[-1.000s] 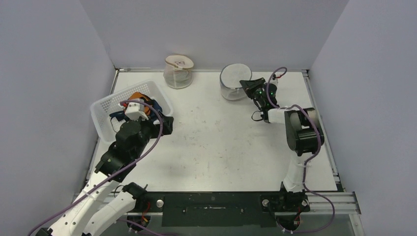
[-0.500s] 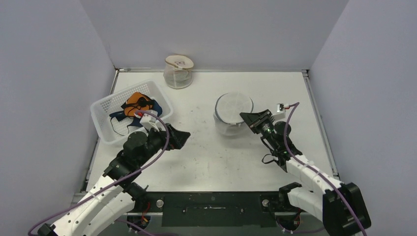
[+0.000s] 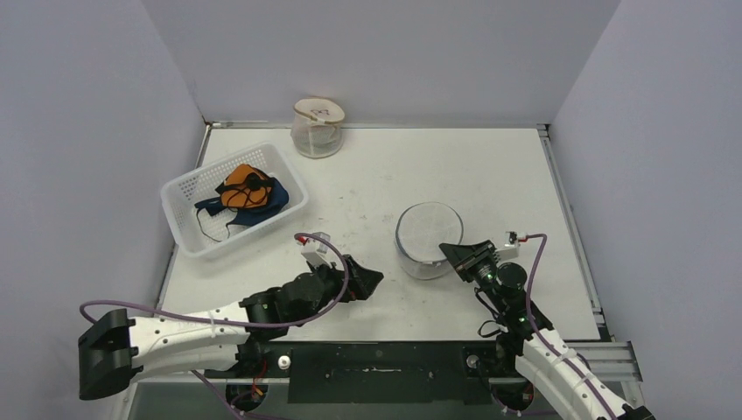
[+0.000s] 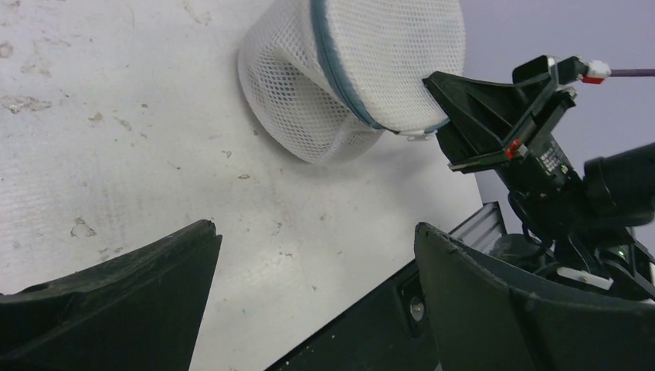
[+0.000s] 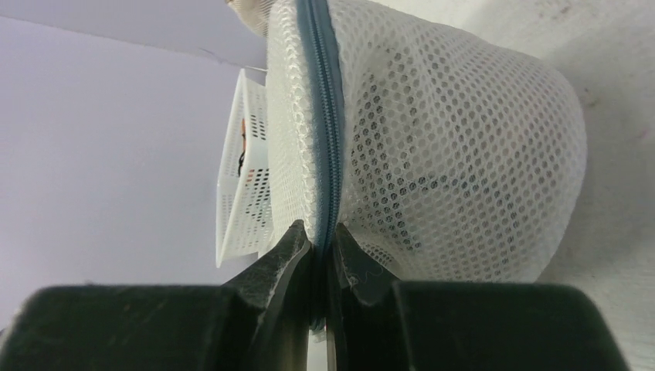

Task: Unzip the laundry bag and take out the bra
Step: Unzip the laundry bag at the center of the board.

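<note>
My right jaws are pinched nearly shut on the blue-grey zipper [image 5: 325, 116] of the laundry bag [image 3: 426, 238], the two fingertips [image 5: 287, 249] pressed on either side of the zipper band at the bag's near right rim. The bag is a squat white mesh drum standing on the tabletop [image 3: 376, 188]. Its flat round face looks upward, its short axis is roughly upright, and the zipper circles the top edge.

My left jaws are spread wide and hold nothing. They sit low over the tabletop to the left of the bag, apart from it and aimed toward it.

Well to the far left of the bag is a white slatted basket [image 3: 188, 229], with the orange and blue bra [image 3: 245, 191] lying inside it. Behind the bag, by the back wall, stands a second mesh container [image 3: 317, 127] with a tan-rimmed top.
</note>
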Controlling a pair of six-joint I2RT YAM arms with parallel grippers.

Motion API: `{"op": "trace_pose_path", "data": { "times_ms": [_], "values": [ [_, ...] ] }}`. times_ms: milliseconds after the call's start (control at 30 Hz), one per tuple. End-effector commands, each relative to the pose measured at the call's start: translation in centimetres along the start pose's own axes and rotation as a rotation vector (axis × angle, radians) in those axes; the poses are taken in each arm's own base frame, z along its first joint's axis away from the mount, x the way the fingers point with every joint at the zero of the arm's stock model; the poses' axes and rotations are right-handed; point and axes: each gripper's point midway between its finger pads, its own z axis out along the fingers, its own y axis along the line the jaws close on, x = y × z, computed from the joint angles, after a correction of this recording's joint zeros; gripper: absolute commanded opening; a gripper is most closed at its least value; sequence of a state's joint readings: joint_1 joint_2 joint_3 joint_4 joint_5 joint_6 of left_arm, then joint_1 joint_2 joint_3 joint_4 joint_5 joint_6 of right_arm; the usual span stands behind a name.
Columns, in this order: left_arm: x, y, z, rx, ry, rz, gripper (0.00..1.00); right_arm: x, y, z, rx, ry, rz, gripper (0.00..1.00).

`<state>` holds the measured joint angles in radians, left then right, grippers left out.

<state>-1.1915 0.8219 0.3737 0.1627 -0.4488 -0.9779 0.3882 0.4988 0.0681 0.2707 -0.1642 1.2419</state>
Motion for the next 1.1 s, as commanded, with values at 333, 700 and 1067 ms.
{"op": "trace_pose_path", "data": {
  "times_ms": [333, 700, 1067],
  "values": [
    [-0.9, -4.9, 6.5, 0.125, -0.049, -0.27, 0.89, 0.9, -1.6, -0.3, 0.054, 0.016, 0.032, 0.05],
    [1.8, -7.4, 10.4, 0.209, 0.073, -0.393, 0.71, 1.5, -1.6, -0.3, 0.064, 0.052, 0.028, 0.07],
    [2.7, -5.9, 12.2, 0.179, 0.095, -0.429, 0.68, 2.6, -2.1, -0.6, 0.072, 0.109, -0.007, 0.22]
  ]
}}
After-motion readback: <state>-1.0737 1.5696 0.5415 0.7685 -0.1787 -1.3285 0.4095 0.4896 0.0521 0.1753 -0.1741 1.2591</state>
